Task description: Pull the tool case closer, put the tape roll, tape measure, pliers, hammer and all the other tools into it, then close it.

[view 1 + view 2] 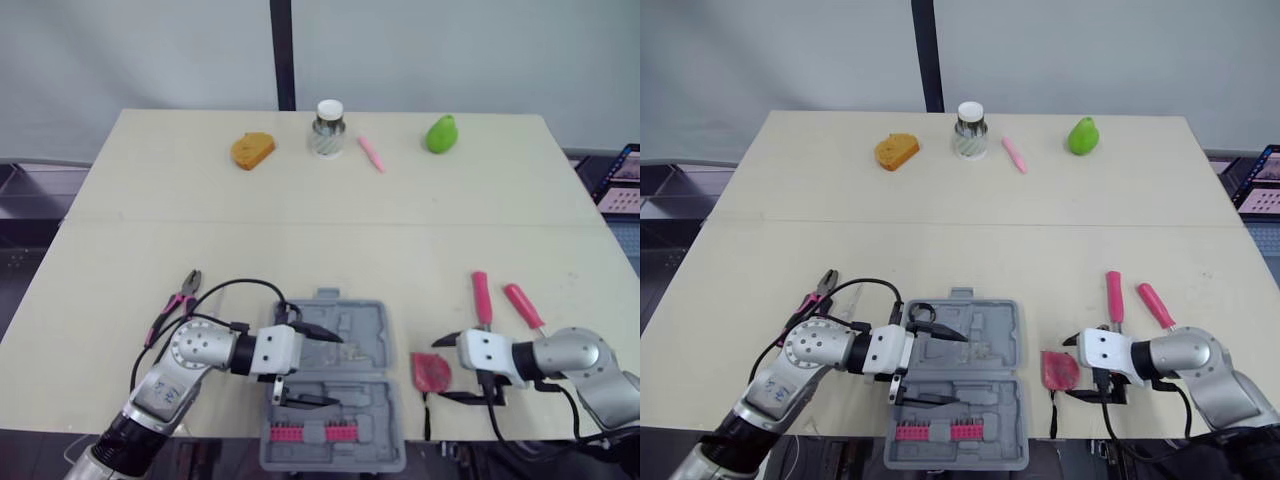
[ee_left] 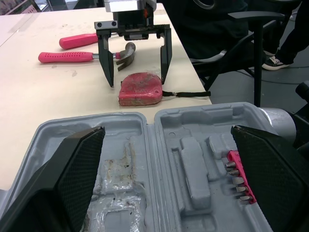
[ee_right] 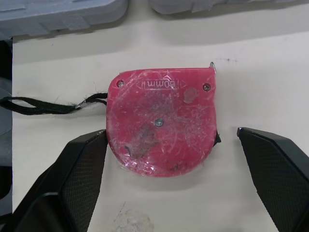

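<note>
Case: tool case [image 1: 365,330] is lying open and flat at the near edge of the bench [image 1: 300,240], between the two arms. I judge it is sitting close enough for loading, so the pull step looks done.
Case insides: moulded grey recesses are waiting for tools. A pink bit strip [image 2: 236,176] is sitting in the half nearer the robot.
L pincer: left pincer [image 1: 336,368] is hovering over the case w/ its fingers spread wide and gripping nothing. Prob. it is parking there or steadying the case while the other arm is working.
R pincer: right pincer [image 1: 440,370] is reaching down over the tape measure [image 3: 161,125], fingers wide apart and straddling it, one on each side, not clamping yet. It is lining up for a pinch across the body.
Tape measure: it is lying flat on the bench just beside the case's right edge, its black strap [image 3: 43,105] trailing toward the near edge of the bench. Likely next item in.
Hammer: hammer [image 1: 481,298] is resting just beyond the R pincer, handle pointing away from the robot. A second pink-handled tool [image 1: 523,305] is lying beside it.
Pliers: pliers [image 1: 180,300] are lying left of the case, near the L arm, so they are suiting that arm.
Writing: the tape measure's face is carrying a framed embossed mark, appearing upside-down in the R wrist view. It is poss. ending in "mm", and I can't read it for sure.
Progress: early. No loose tools are lying in the case yet.
</note>
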